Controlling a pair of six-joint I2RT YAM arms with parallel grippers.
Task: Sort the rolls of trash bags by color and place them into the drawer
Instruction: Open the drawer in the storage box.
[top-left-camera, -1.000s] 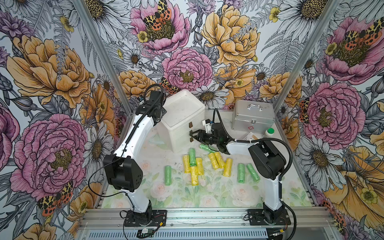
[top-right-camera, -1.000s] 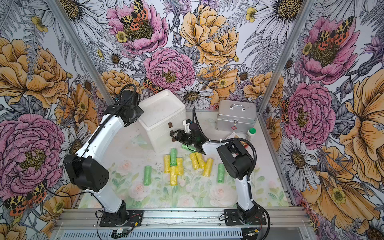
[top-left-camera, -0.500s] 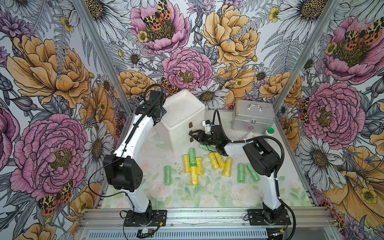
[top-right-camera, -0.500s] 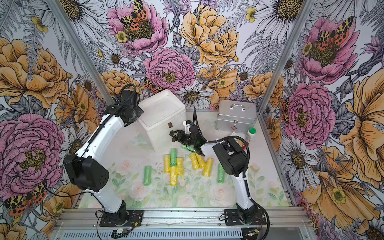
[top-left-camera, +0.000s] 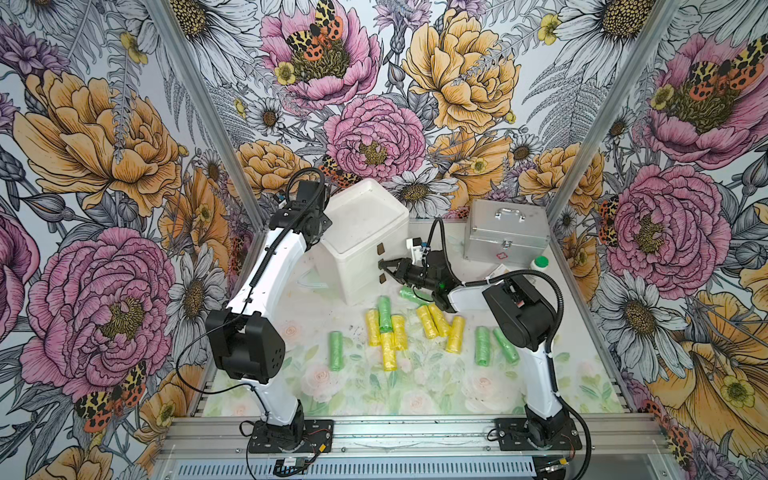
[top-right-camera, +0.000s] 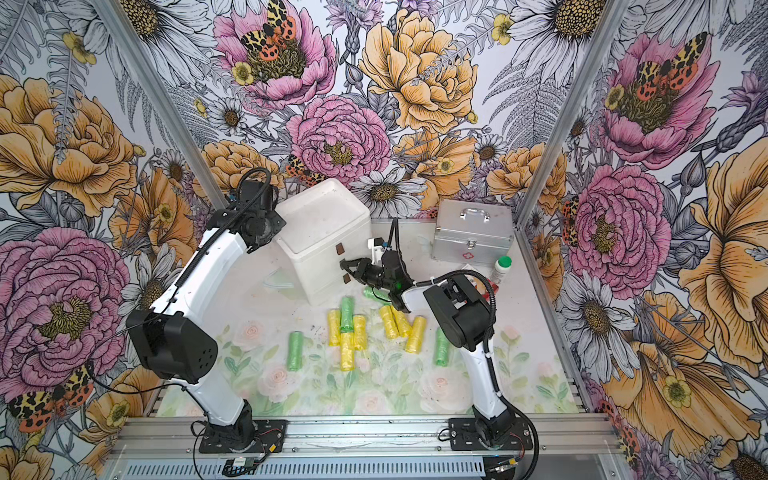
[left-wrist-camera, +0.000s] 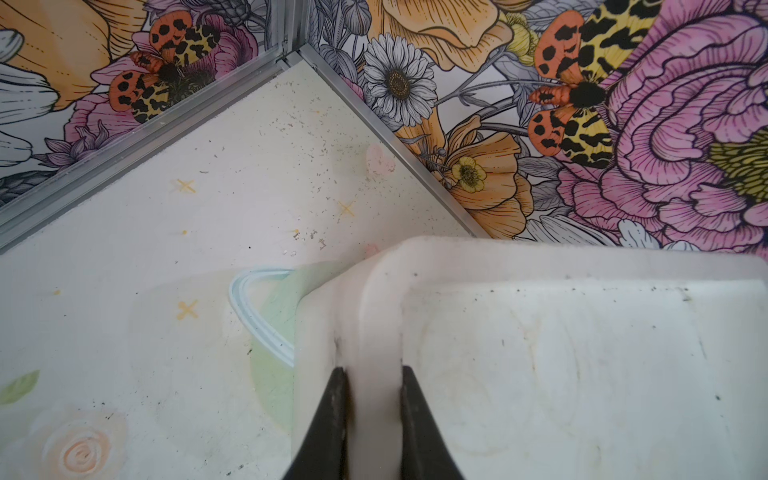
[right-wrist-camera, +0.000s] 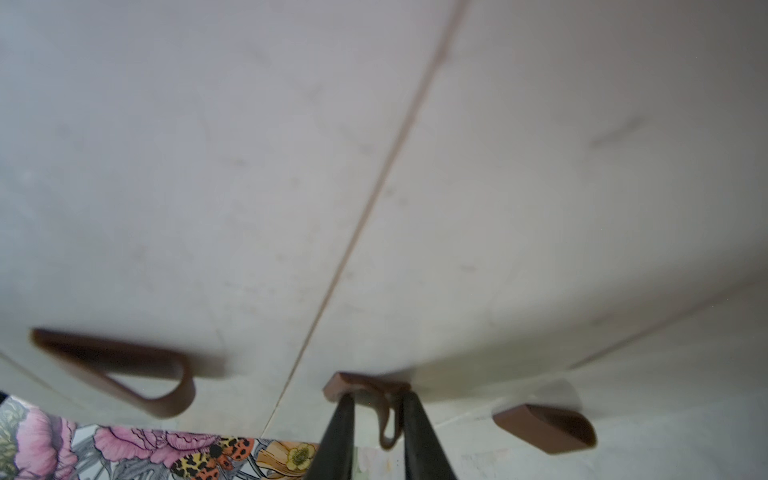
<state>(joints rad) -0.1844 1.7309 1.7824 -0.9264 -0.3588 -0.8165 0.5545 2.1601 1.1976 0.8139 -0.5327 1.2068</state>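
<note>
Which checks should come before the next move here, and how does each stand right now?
1. Handle grip: the right gripper is shut on the middle pull tab: ok.
2. Bracing: the left gripper is clamped on the top rim of the drawer chest: ok.
3. Drawers: all three fronts sit flush, none open: ok.
4. Room in front of the chest: a green roll lies close under the right arm: cannot tell.
5. Colour sorting: the yellow rolls and green ones lie mixed on the table: not ok.
</note>
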